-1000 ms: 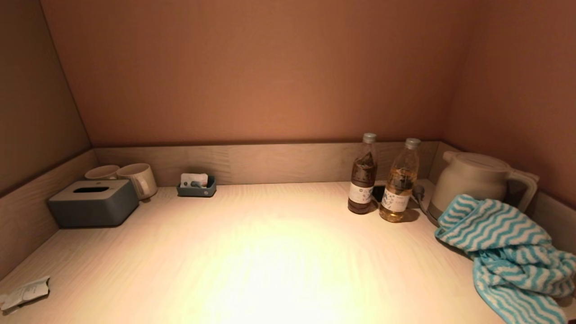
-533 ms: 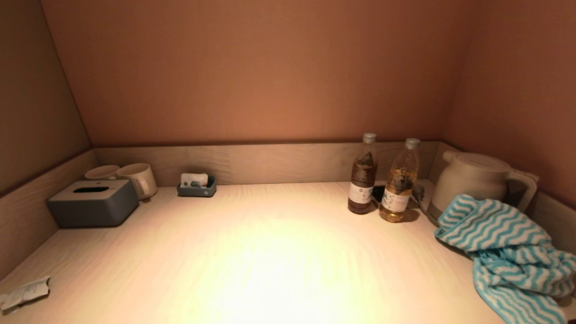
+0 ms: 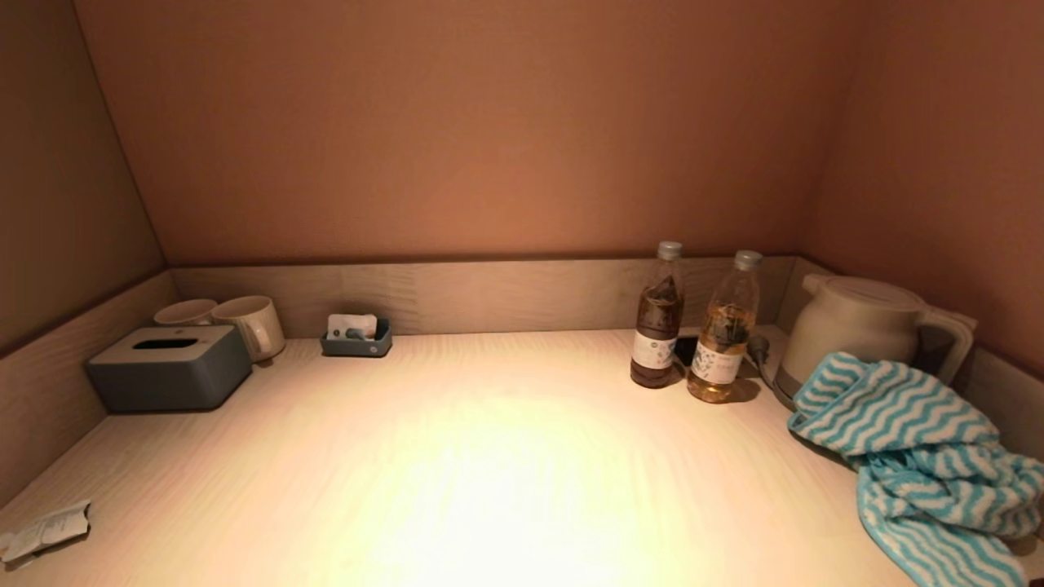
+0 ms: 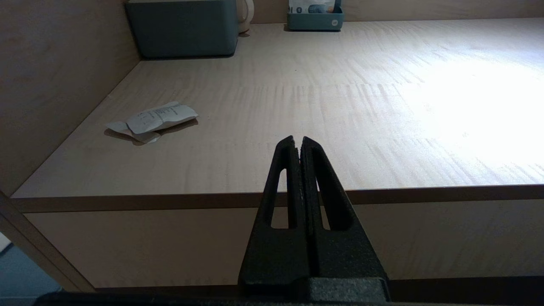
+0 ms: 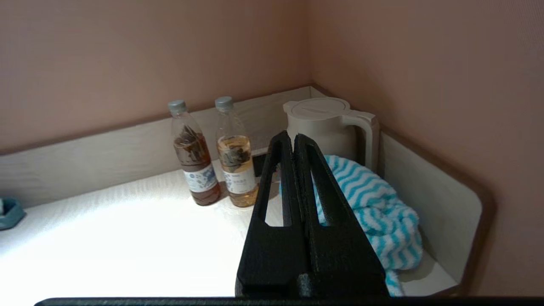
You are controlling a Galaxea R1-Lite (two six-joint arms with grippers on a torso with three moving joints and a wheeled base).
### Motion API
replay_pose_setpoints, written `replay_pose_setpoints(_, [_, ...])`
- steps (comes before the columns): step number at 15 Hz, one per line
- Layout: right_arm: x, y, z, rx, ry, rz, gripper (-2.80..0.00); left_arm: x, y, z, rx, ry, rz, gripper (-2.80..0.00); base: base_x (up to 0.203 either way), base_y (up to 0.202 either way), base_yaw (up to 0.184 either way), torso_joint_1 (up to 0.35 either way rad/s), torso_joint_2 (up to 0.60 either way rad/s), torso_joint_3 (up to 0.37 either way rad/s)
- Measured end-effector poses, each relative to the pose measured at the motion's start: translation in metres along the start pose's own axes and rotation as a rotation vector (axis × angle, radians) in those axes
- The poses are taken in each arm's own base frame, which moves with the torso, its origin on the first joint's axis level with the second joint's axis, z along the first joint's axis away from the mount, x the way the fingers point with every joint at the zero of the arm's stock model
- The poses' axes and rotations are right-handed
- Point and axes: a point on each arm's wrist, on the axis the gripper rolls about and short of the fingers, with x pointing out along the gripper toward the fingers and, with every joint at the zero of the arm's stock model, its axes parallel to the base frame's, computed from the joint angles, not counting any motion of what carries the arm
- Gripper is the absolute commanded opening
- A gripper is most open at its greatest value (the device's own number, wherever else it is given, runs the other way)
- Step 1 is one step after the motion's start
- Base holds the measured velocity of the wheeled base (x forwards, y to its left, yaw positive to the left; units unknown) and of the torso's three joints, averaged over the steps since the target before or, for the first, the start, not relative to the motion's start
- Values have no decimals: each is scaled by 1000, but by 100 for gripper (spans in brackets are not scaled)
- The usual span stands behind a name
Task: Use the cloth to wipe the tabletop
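A blue-and-white wavy-striped cloth lies bunched at the right end of the pale wooden tabletop, against a white kettle. It also shows in the right wrist view. My right gripper is shut and empty, held above and in front of the cloth, apart from it. My left gripper is shut and empty, held before the table's front edge at the left. Neither gripper shows in the head view.
Two drink bottles stand beside the kettle. A grey tissue box, two mugs and a small grey tray sit at the back left. A crumpled paper lies front left. Low walls bound three sides.
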Motion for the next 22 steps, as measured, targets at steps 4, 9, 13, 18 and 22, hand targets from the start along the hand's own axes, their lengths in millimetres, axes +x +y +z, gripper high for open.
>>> replay_pose_setpoints(4, [-9,1,-10,32,-5,3,-280,0,0,0,0,0,0,-280,0,0,0,0,0,0])
replay_pose_setpoints(9, [-17,0,-27,-32,-3,-30,-280,0,0,0,0,0,0,-280,0,0,0,0,0,0])
replay_pose_setpoints(13, [-26,-4,-33,-115,-7,65,-280,0,0,0,0,0,0,-280,0,0,0,0,0,0])
replay_pose_setpoints(18, [-46,-13,-39,-183,-64,57,-280,0,0,0,0,0,0,-280,0,0,0,0,0,0])
replay_pose_setpoints(22, [-51,-20,-40,-184,-82,69,-280,0,0,0,0,0,0,-280,0,0,0,0,0,0])
